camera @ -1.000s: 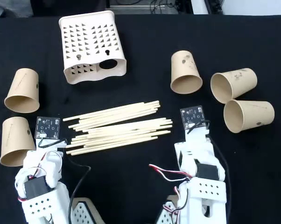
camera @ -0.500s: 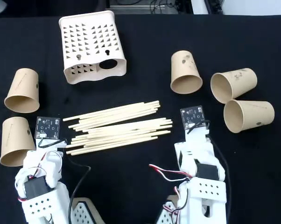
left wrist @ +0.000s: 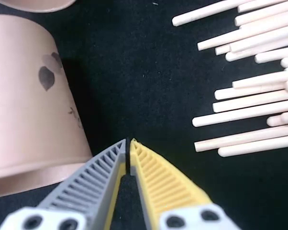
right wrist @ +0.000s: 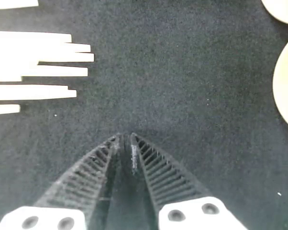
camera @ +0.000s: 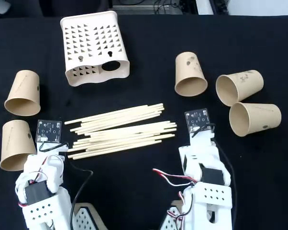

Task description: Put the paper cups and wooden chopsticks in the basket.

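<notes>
In the high view, a white plastic basket with little triangle holes (camera: 94, 45) sat at the far side of the black surface (camera: 149, 57). It looked tipped over, but I could not tell for sure. A pile of pale wooden chopsticks (camera: 120, 132) lay in the middle. Two brown paper cups (camera: 23, 93) lay near the left edge, and three more brown cups (camera: 238, 87) lay on their sides over on the right. The left arm (camera: 41, 187) sat at the near edge, just beside the closest left cup (camera: 15, 143). The right arm (camera: 204, 177) sat near the right ends of the chopsticks. Nothing had moved since a second before. Both arms had kept still, so no cup or stick was in the basket yet, and I thought the whole job was still to do.

In the left wrist view, the left end effector (left wrist: 128, 141) had its grey and yellow fingers pressed together with nothing between them. The closest left cup (left wrist: 29, 105) lay just beside it, and the chopstick ends (left wrist: 249, 96) lay on its other side.

In the right wrist view, the right end effector (right wrist: 124, 137) was pressed together too and held nothing. The chopstick ends (right wrist: 38, 67) lay off to one side, and a cup's pale round edge (right wrist: 285, 91) showed on the other side.
</notes>
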Robot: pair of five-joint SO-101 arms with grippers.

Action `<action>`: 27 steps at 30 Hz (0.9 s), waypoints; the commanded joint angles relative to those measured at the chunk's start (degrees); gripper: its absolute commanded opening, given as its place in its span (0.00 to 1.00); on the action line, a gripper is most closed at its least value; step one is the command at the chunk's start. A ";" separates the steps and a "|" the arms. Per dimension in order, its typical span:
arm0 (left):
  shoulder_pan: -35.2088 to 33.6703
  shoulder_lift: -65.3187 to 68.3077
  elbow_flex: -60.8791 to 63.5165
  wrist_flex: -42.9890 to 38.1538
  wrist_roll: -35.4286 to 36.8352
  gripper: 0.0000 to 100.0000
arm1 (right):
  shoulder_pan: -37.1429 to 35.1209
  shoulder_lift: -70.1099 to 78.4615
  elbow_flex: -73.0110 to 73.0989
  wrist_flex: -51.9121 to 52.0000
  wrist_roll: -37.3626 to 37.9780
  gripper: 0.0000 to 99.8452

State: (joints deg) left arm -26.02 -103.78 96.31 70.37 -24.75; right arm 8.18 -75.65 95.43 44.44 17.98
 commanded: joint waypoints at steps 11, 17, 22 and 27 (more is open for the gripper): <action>0.40 -0.53 1.01 0.26 0.00 0.03 | 0.53 -0.57 -0.22 -1.14 0.44 0.04; -0.13 -0.53 1.01 0.26 -0.26 0.03 | 0.53 -0.57 -0.22 -1.14 0.44 0.04; -0.22 -0.53 0.22 -0.44 -0.35 0.03 | 0.62 -0.57 -0.22 -1.14 0.44 0.04; 0.31 -0.53 -4.88 -2.46 -0.26 0.03 | 0.62 -0.57 -0.22 -1.14 0.44 0.04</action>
State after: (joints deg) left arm -26.02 -103.87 95.69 69.41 -24.75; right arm 8.18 -75.65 95.43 44.44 17.98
